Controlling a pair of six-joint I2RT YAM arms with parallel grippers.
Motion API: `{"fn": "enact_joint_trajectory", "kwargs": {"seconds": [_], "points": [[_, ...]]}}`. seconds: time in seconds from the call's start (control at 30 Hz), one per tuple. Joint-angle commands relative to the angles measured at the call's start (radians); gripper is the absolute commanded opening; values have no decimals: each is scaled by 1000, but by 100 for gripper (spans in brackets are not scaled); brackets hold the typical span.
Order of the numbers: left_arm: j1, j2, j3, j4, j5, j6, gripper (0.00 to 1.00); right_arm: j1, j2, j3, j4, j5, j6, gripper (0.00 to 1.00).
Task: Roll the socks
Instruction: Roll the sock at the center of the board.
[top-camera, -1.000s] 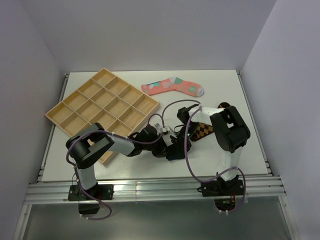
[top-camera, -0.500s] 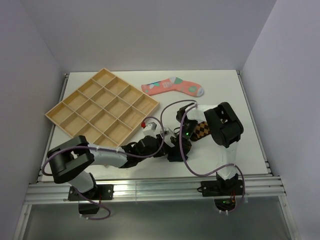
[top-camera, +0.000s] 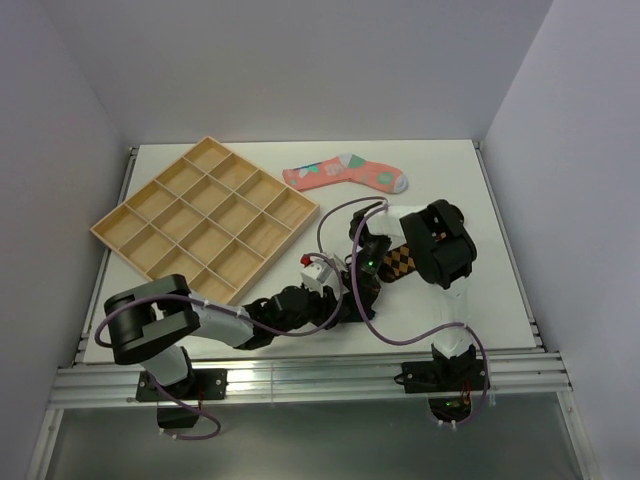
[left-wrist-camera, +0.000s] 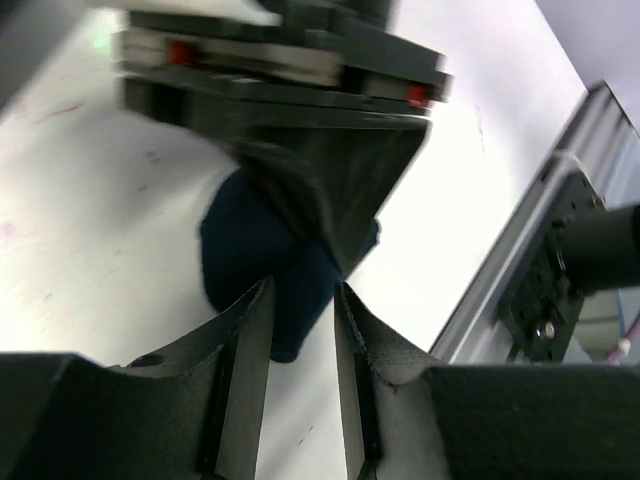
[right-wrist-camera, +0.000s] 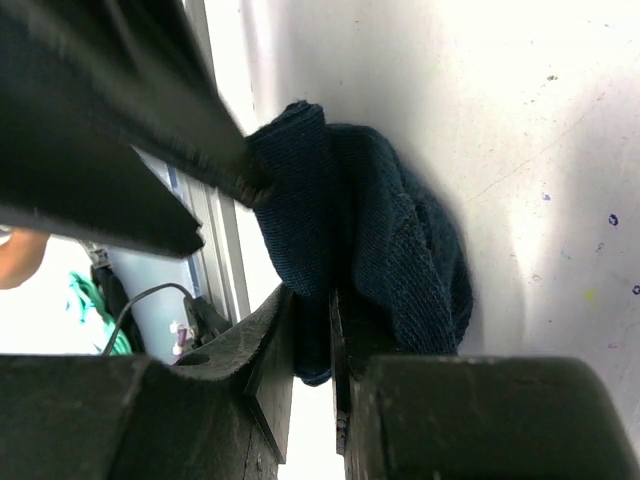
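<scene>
From above, the left claw (top-camera: 330, 308) and right claw (top-camera: 358, 295) meet nose to nose near the front edge of the surface (top-camera: 470, 190), masking what lies between them. The pink sock (top-camera: 345, 173) lies flat at the back. The diamond sock (top-camera: 402, 262) sits partly under the right arm (top-camera: 445, 255). Both are likely waiting their turn. The tray (top-camera: 205, 220) at the left is probably where rolls end up.

The left wrist view shows the navy sock (left-wrist-camera: 240, 250) bunched on the surface. Its near end lies just beyond this claw's fingertips (left-wrist-camera: 245, 380), which stand apart (whether they press the cloth I cannot tell). The right claw bites the sock from the far side.

The right wrist view has that claw closed on a fold of the navy sock (right-wrist-camera: 400, 250) — probably to stop the roll springing loose while the left finds a new hold.

No writing can be read anywhere — only red marks (left-wrist-camera: 180, 50) on the right claw's body.
</scene>
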Motion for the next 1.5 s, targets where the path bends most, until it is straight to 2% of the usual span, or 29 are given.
{"fn": "enact_joint_trajectory", "kwargs": {"seconds": [0.0,0.17,0.3,0.53,0.93,1.1,1.47], "points": [[-5,33,34,137,107,92,36,-5,32,33,32,34,3,18],[-31,-40,-18,183,17,80,35,-7,32,29,41,34,18,18],[-71,-85,-25,143,-35,117,37,-7,27,23,55,42,31,18],[-74,-2,69,67,64,204,41,-7,28,11,74,50,49,18],[79,61,124,28,337,228,43,-7,24,-3,83,50,66,18],[110,98,152,-22,451,244,44,-7,27,-1,94,54,78,18],[144,157,150,-15,463,235,43,-7,18,-6,112,60,103,18]]}}
